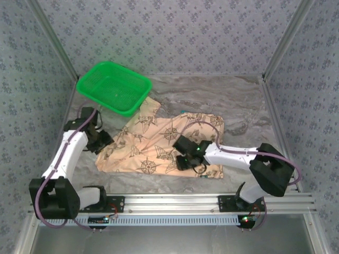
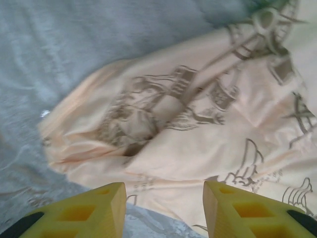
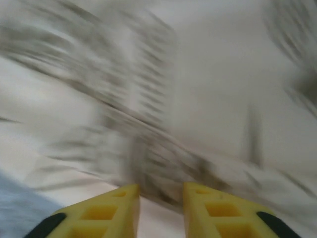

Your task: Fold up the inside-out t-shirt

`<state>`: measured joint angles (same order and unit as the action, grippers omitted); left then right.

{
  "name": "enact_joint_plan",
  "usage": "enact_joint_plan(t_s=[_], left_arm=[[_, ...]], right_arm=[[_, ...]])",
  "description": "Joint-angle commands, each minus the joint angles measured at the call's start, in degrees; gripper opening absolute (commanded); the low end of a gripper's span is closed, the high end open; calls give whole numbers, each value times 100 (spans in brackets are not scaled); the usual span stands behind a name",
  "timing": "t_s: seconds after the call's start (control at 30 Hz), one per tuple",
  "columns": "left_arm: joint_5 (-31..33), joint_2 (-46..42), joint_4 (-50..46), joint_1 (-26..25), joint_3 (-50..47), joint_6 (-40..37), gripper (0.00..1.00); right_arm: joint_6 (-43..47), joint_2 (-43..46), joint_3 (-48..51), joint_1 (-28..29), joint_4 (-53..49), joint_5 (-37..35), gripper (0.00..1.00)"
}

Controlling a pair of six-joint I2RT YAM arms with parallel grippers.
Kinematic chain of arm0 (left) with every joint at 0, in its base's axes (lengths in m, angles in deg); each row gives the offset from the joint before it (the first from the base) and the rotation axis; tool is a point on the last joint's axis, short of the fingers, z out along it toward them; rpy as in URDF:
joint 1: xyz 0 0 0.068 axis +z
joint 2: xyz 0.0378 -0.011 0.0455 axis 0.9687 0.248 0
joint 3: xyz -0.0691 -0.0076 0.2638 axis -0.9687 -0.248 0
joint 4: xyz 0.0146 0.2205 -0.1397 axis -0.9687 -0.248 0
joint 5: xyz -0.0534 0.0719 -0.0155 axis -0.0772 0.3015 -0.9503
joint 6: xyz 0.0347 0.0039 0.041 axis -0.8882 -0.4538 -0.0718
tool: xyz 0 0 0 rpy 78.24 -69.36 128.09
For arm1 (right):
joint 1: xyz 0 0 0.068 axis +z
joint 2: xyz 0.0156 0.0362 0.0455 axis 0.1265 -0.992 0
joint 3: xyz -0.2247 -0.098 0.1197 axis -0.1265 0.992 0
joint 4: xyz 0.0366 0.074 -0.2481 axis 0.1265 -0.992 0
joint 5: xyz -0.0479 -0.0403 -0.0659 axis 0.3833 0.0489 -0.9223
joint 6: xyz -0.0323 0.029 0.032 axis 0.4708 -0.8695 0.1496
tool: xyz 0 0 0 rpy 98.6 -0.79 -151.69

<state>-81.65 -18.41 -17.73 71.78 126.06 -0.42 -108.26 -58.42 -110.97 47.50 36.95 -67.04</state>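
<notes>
Top external: seeing the inside-out t-shirt [image 1: 153, 145] lying rumpled but mostly flat in the middle of the marbled grey table [image 1: 233, 100], dark compass prints facing up. Far-left corner reaching the near rim of the green basket [image 1: 114, 87]; touching or tucked just under, can't tell which. Seeing the left gripper [image 1: 103, 142] raised over the shirt's left edge. Seeing the right gripper [image 1: 179, 148] over the cloth right of centre, its arm crossing the shirt's right side.

Left wrist: seeing the left gripper [image 2: 163, 191] spread, yellow fingers [image 2: 101, 213] well apart, nothing between them. Just ahead of the tips, seeing a bunched, rolled edge of the shirt on the grey tabletop. Cloth under the right finger, bare table under the left.

Right wrist: heavily blurred. Seeing the right gripper [image 3: 161, 188] with only a narrow gap between its yellow fingers, tips right down at pale printed cloth. Possibly nipping a fold, but too smeared to call it pinched or free. Sliver of grey table at bottom-left.
</notes>
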Motion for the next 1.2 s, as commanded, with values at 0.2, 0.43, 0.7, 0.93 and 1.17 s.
enact_joint_plan(t_s=[0.2, 0.43, 0.7, 0.93, 1.17], left_arm=[[-141, 1609, 1005, -1445, 418, 20, 46], [-184, 1837, 1013, -1723, 827, -3, 56], [-313, 2350, 1274, -1769, 1902, -733, 81], [-810, 3585, 1650, -1843, 3296, -1603, 84], [-939, 4750, 2263, -1937, 4242, -2080, 83]], right_arm=[[-2534, 646, 896, -86, -1946, -817, 21], [-3372, 1534, 1126, 836, -2384, -616, 24], [-1724, 2594, 463, -1389, -2479, -377, 50], [694, 1527, -280, -4998, -1100, 1113, 53], [2463, -43, -1463, -5650, -592, 1383, 52]])
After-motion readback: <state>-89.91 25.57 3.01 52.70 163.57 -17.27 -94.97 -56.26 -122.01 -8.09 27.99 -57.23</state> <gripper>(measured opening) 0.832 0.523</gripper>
